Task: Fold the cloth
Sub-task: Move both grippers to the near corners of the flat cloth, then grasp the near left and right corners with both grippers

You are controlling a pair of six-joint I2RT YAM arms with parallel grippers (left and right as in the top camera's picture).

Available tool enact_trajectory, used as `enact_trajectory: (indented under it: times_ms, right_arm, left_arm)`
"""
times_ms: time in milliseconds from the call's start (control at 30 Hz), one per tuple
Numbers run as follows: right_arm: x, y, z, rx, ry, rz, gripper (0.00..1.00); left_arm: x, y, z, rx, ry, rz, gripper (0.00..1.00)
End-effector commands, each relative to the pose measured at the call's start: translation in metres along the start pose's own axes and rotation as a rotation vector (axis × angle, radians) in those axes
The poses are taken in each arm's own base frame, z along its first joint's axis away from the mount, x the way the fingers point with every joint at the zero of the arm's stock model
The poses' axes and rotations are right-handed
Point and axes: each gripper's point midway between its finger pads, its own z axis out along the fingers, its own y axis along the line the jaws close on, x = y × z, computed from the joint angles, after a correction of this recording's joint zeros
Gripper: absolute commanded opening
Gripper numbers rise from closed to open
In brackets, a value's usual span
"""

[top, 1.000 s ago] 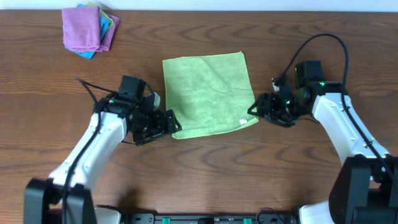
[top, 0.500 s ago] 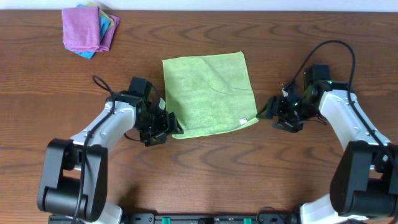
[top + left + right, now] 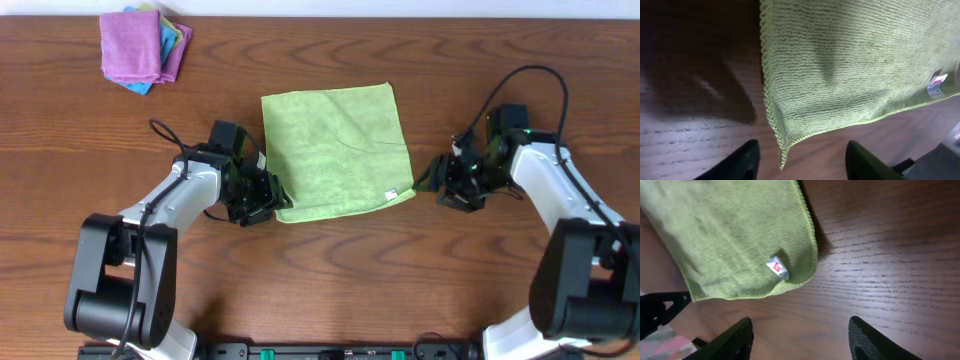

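The right jaws have eased back from the cloth (image 3: 335, 150) at its tagged corner (image 3: 398, 192) (both pairs apart, empty), so no fold is started.

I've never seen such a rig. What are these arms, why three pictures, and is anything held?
They are two robot arms at a table. One picture looks down from above; the other two come from a camera on each wrist, its dark fingertips at the bottom. A lime-green cloth lies flat between the arms, its white tag near the right gripper. The left gripper is at the other near corner. Both are open, holding nothing. A pile of other cloths lies far left.
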Motion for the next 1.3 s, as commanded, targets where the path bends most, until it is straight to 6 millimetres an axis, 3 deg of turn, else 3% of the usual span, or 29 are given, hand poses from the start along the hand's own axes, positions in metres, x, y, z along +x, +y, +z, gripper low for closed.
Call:
enact_trajectory:
  times_ms: [0,233,367,500,633,667,800,967,1267]
  right_arm:
    - [0.0,-0.005,0.007,0.001,0.02,0.022,0.61]
    - [0.001,-0.006,0.008,0.001,0.024,0.025,0.61]
    - [0.001,-0.006,0.008,0.001,0.027,0.027,0.61]
    - [0.003,-0.004,0.008,-0.009,0.033,0.029,0.6]
    - [0.004,0.0,0.008,-0.033,0.039,0.029,0.55]
    - [0.004,0.0,0.008,-0.033,0.041,0.03,0.55]
    - [0.01,0.005,0.007,-0.065,0.068,0.042,0.57]
    - [0.002,0.009,0.008,-0.078,0.042,0.089,0.59]
    - [0.003,0.007,0.036,-0.086,0.115,0.234,0.46]
  left_arm:
    - [-0.002,0.0,0.002,-0.014,-0.004,0.0,0.52]
    - [0.004,-0.005,0.011,-0.064,-0.009,0.038,0.5]
    - [0.005,0.002,0.012,-0.114,-0.016,0.04,0.43]
    - [0.004,0.012,0.011,-0.17,-0.033,0.033,0.43]
    - [0.003,0.015,0.01,-0.184,-0.039,0.032,0.29]
    - [0.002,0.015,0.01,-0.187,-0.041,0.032,0.19]
    - [0.002,0.016,0.011,-0.191,-0.038,0.028,0.06]
    - [0.003,0.016,0.012,-0.186,-0.036,0.005,0.06]
    - [0.004,0.016,0.012,-0.188,-0.034,-0.003,0.06]
